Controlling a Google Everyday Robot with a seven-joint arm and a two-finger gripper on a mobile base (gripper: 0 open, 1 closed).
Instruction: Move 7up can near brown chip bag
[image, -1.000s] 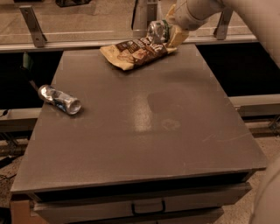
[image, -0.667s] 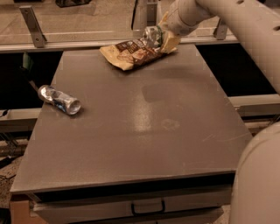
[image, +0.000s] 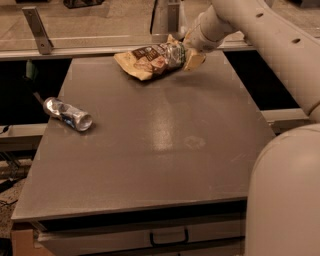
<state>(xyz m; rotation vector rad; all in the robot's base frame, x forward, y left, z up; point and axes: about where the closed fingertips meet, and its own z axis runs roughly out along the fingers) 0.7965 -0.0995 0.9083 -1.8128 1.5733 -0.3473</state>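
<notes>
The flat grey square table (image: 165, 150) fills the view, and the cream robot arm (image: 260, 30) reaches over it from 2 o'clock. At the table's 12 o'clock lies the crinkled dark-brown chip bag (image: 142, 60) with tan edges. A crushed silver-blue can (image: 67, 114) lies well apart at 9 o'clock. The silver-white, green-lettered 7up can (image: 174, 53) sits tilted against the bag's 3 o'clock end, pinched by the cream two-finger gripper (image: 189, 54). If it is let go at this tilt, or on the bag's crinkled edge, it could tip and roll off the nearby far edge.
</notes>
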